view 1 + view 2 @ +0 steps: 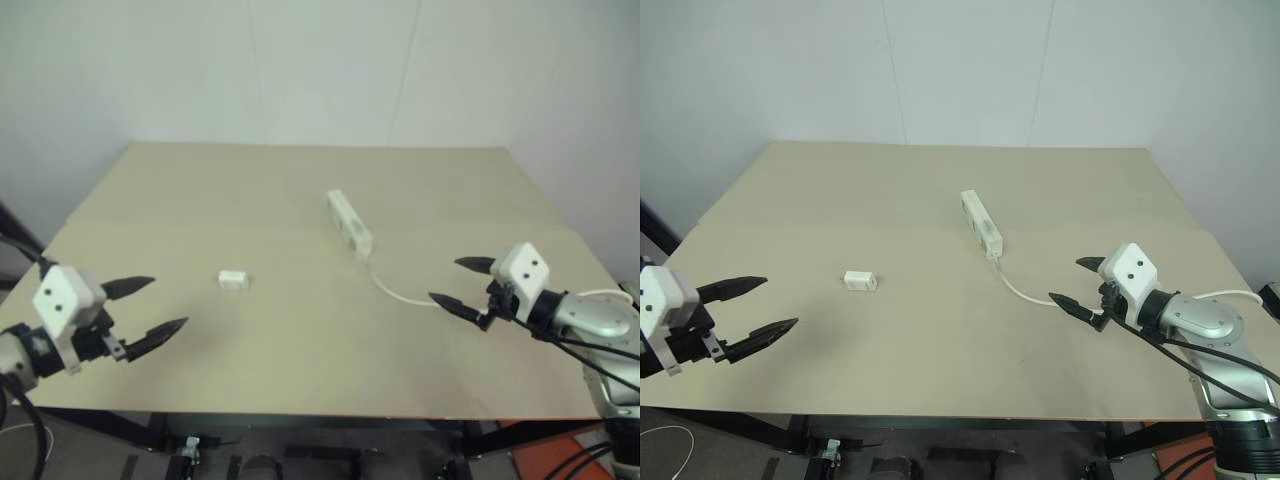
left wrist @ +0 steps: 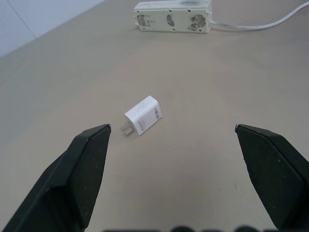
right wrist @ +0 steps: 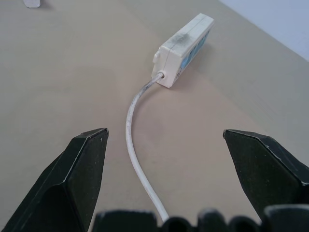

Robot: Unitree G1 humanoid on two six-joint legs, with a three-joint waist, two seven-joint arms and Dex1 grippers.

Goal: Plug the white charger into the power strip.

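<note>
White boxy gripper heads, pointed black fingers (image 1: 160, 334), silver right forearm, black cables.

No readable text anywhere I can make out, faint grey marking on the side of the white charger (image 2: 143, 115) too blurred for me to read, socket faces of the power strip (image 2: 173, 16) unlabelled

On the tabletop (image 1: 940, 340) the charger (image 1: 859, 281) lies well apart from the strip (image 1: 981, 223), whose cord (image 1: 1025, 293) curves toward the right tool (image 1: 1080, 282). Both that and the left tool (image 1: 755, 307) hover with fingers spread, holding nothing.
</note>
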